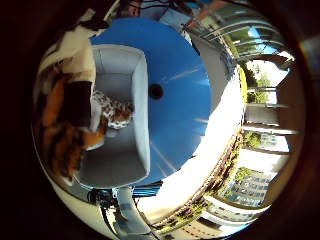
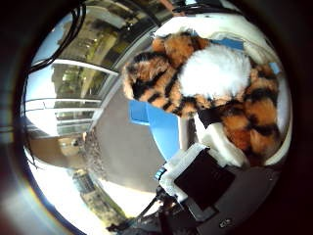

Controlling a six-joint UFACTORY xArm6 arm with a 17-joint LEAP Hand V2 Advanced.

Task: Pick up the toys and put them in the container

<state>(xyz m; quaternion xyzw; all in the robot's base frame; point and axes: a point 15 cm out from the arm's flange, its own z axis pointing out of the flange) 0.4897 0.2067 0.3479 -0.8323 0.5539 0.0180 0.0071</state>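
The hand [image 2: 215, 147] hugs the tiger toy [image 2: 195, 83] w/ curled fingers, up over the grey container [image 1: 135, 100]. That bin sits on the blue round table [image 1: 185, 100]. A spotted toy [image 1: 112, 112] is already in it. Step: carrying tiger to bin. Next: go lower, let go inside.

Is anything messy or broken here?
Nothing looks broken or spilled. The robot hand holds a tiger toy over the grey container, where a spotted toy already lies.
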